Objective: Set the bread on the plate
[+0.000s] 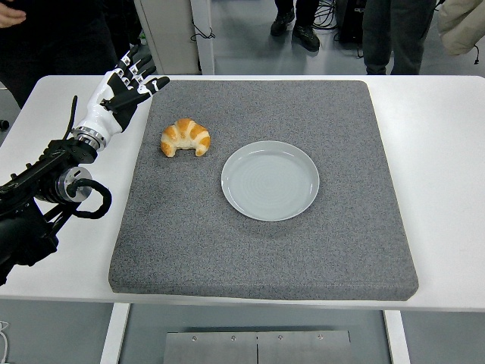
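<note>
I see the left robot hand (pixel 127 85) in the upper left of the frame, raised over the counter (pixel 443 174) just past the left edge of the grey mat (pixel 250 250). Its fingers (pixel 140 73) are stretched out and slightly spread, pointing toward the upper right, and it holds nothing. Its black arm (pixel 45 189) comes in from the left edge, lower down. I have no right arm in view.

The bread (pixel 186 137), a golden croissant, lies on the mat in the upper left part of it, its curved back toward the top of the frame and both tips pointing down. It sits to the right of the hand and below it, apart from it with bare mat between. The plate (pixel 270 180), pale grey and round, rests near the mat's centre, just right of the croissant and a little lower in the frame, not touching it.

Along the top edge I see people's legs and shoes (pixel 306 34) beyond the counter.
</note>
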{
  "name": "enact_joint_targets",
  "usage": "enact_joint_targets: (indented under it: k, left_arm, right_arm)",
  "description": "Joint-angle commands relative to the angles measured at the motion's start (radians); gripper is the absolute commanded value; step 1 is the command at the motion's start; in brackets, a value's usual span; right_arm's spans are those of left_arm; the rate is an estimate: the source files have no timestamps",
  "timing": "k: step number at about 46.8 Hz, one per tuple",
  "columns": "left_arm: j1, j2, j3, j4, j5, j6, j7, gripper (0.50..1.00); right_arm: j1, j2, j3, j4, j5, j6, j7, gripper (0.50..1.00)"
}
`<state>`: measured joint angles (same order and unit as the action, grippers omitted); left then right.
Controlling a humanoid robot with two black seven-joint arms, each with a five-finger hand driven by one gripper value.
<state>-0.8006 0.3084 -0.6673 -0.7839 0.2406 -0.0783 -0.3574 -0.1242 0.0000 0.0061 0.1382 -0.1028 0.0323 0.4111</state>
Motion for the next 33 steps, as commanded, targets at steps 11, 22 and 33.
enact_joint_targets:
  k: [11,22,33]
  left_arm:
    - [0.001,0.000,0.000,0.000,0.003,0.000,0.000,0.963]
    - [0.001,-0.002,0.000,0.000,0.002,0.000,0.000,0.963]
    - [0.001,-0.003,-0.002,0.000,-0.003,0.000,0.000,0.965]
  right_arm:
    - [0.000,0.000,0.000,0.000,0.000,0.000,0.000,1.000]
    - [0.000,0.000,0.000,0.000,0.000,0.000,0.000,1.000]
    - [0.000,0.000,0.000,0.000,0.000,0.000,0.000,1.000]
